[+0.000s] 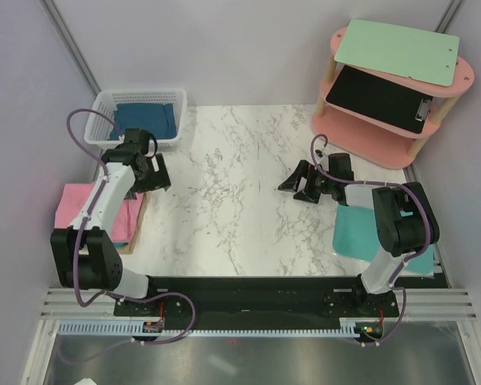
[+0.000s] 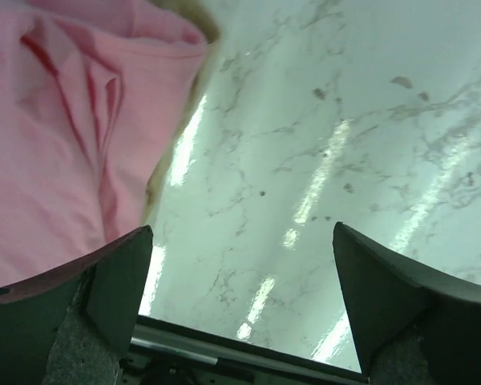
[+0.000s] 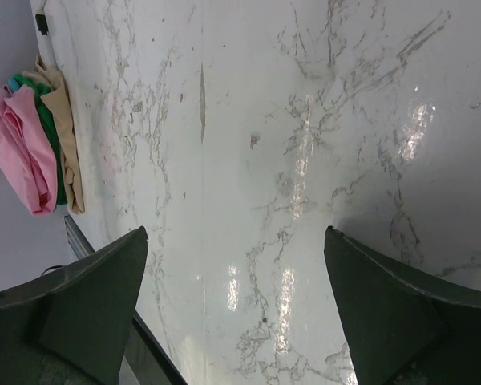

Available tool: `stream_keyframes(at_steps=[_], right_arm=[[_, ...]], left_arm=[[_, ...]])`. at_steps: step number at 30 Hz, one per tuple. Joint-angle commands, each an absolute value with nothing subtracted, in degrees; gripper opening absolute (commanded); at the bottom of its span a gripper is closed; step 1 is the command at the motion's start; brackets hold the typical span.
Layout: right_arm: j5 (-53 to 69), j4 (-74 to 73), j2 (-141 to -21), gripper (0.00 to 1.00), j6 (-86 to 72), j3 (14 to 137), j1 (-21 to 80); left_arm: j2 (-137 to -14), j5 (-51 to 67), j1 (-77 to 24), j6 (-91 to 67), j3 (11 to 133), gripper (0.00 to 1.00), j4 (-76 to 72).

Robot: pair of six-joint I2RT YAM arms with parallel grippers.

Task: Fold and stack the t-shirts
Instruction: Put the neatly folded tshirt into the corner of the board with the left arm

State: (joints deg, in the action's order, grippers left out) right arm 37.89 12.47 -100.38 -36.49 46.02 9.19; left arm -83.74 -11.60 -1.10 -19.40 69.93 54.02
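left end effector (image 1: 154, 178), fingers apart and empty, over the counter (image 1: 224, 208) just beside the pink t-shirt (image 1: 76, 204) at the counter's left edge. right end effector (image 1: 298, 189), likewise spread and empty, near the teal t-shirt (image 1: 353, 233) at the counter's right edge. dark blue t-shirt (image 1: 144, 119) in a basket (image 1: 104, 106) at the counter's far left corner.

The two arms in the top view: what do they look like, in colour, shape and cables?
The left arm has white links between black joints. The right arm also has white links between black joints. A thin purple cable loops along each arm. The left gripper and the right gripper are dark, with broad wedge-shaped fingers.
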Motion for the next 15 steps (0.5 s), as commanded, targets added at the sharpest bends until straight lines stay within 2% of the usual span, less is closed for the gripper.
stream_keyframes(at_steps=[1, 8, 15], right_arm=[[36.83, 11.69, -97.74, 0.98, -34.28, 46.93, 9.05], [35.25, 9.67, -97.38, 0.98, -32.35, 46.85, 8.97], [31.3, 5.37, -95.98, 0.98, -28.66, 46.85, 8.0]], left_arm=[[-82.7, -8.27, -6.14, -18.54, 73.3, 1.0, 47.21], [-91.48, -5.02, -16.95, -19.78, 77.6, 1.0, 41.58], [-100.28, -0.44, -21.35, -20.65, 78.22, 1.0, 36.04]])
